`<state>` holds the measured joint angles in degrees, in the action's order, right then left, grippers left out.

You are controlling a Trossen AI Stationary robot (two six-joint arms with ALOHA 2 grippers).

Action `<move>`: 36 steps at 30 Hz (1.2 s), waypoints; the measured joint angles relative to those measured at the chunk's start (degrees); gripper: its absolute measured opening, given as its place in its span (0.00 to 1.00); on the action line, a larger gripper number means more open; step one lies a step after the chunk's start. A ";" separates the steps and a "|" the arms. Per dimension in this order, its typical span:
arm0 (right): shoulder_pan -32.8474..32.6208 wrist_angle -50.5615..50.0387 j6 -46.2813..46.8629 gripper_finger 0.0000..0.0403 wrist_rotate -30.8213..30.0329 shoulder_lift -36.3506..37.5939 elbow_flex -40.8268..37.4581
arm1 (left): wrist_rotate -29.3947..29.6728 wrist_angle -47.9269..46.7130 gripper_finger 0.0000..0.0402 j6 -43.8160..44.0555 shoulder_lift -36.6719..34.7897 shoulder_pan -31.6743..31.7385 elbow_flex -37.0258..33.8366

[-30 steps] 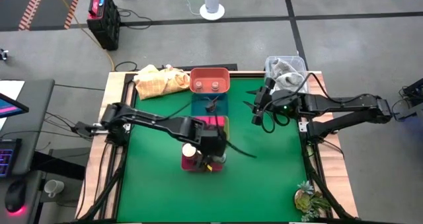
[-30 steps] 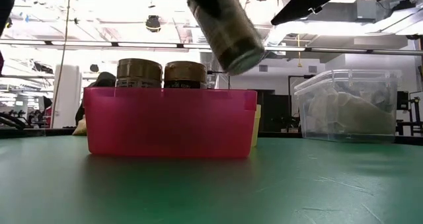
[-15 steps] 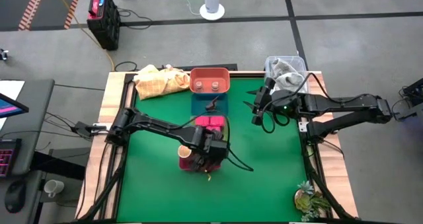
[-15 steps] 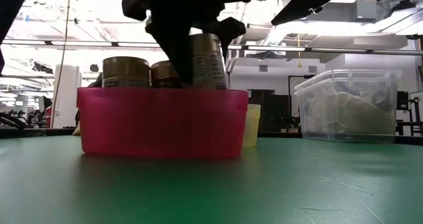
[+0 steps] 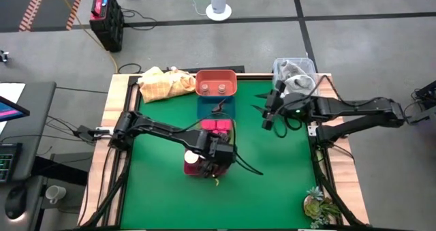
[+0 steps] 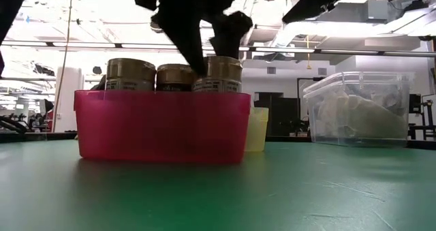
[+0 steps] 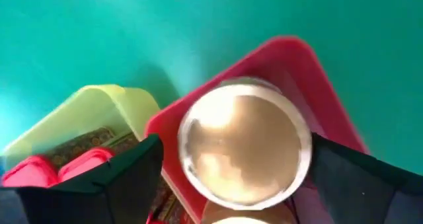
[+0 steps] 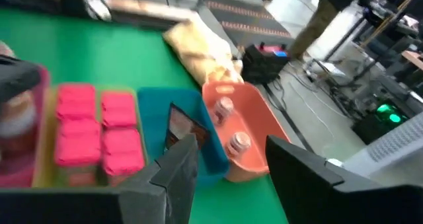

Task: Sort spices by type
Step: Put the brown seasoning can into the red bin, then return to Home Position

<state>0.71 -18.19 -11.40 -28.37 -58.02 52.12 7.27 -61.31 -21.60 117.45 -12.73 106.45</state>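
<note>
We judge the sorting nearly finished. Our left gripper point(image 7: 231, 168) has its fingers spread either side of a short round tan tub with a cream top point(image 7: 243, 150), which stands between them inside the magenta-pink plastic tray point(image 6: 160, 125), just beside two matching tubs. Beyond the fingers, four magenta-pink blocks point(image 8: 99, 125) fill the yellow tray point(image 7: 99, 112); a dark brown piece point(image 8: 180, 126) lies in the blue tray, two grey-brown knobs point(image 8: 230, 126) in the orange tray. Our right gripper point(image 8: 225, 174) waits, fingers apart, well away.
</note>
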 joint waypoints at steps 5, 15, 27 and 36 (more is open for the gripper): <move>-0.33 0.86 1.73 0.53 2.92 5.18 -1.91 | -2.20 0.89 0.84 4.67 -4.00 0.02 0.13; 0.46 5.41 0.68 0.53 2.96 25.97 -13.70 | -1.95 2.19 0.81 9.11 -10.05 0.11 -0.42; 0.44 5.72 -0.08 0.53 3.07 50.44 -22.71 | -1.74 30.35 0.81 11.61 -26.67 2.19 -31.97; 0.41 16.88 -6.84 0.53 9.25 57.61 -30.22 | 3.45 52.76 0.81 14.47 -46.70 1.73 -52.46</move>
<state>1.12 -1.31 -18.25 -19.12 -0.41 21.90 10.72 -8.55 -7.13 70.75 -11.00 53.98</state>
